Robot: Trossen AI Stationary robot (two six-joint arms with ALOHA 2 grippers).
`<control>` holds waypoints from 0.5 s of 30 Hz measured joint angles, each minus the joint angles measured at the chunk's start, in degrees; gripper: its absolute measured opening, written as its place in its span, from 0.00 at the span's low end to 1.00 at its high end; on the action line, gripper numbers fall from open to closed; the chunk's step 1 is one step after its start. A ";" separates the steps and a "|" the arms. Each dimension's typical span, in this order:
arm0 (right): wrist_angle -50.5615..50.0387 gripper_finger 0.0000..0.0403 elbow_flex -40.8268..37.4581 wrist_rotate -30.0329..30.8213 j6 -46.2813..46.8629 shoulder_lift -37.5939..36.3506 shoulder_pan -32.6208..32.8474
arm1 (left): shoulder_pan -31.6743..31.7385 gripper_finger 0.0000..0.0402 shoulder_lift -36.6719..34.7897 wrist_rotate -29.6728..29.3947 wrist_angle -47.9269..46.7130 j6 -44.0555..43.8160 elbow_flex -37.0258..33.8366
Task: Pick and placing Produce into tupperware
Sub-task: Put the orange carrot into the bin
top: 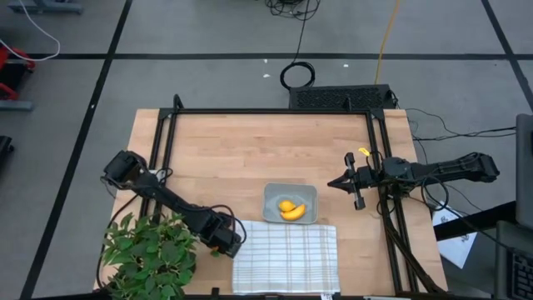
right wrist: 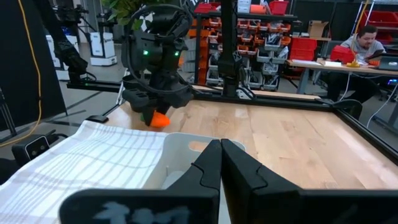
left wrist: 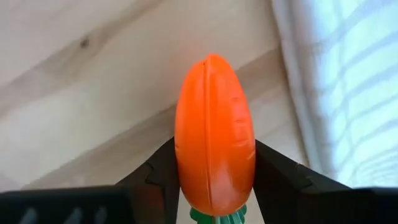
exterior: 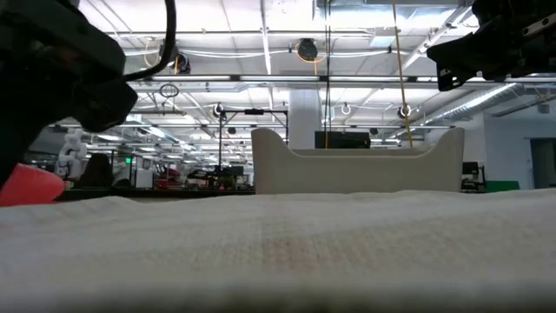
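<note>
Two yellow pieces, a banana and a lemon-like lump, already lie in the grey tupperware. Left of the tupperware, beside the checked cloth, the left gripper is clamped around the orange carrot low over the wood. Next, I judge, comes lifting it across into the tupperware. Right of the tupperware, the right gripper waits clenched, empty.

Industrial lab: parts bins, ceiling ducts.
</note>
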 joint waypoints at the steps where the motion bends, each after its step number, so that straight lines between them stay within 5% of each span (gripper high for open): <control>1: 0.01 0.00 0.00 0.00 0.01 -0.01 -0.01 | 0.31 0.37 -0.09 -0.20 -0.21 0.65 0.00; 9: 0.03 0.00 0.00 0.00 0.48 0.08 0.00 | 3.75 0.37 -1.60 -5.02 -7.38 7.62 -0.02; 15: 0.38 0.00 0.00 0.00 -0.07 0.17 0.01 | 6.35 0.37 -5.47 -15.04 -10.68 13.55 0.02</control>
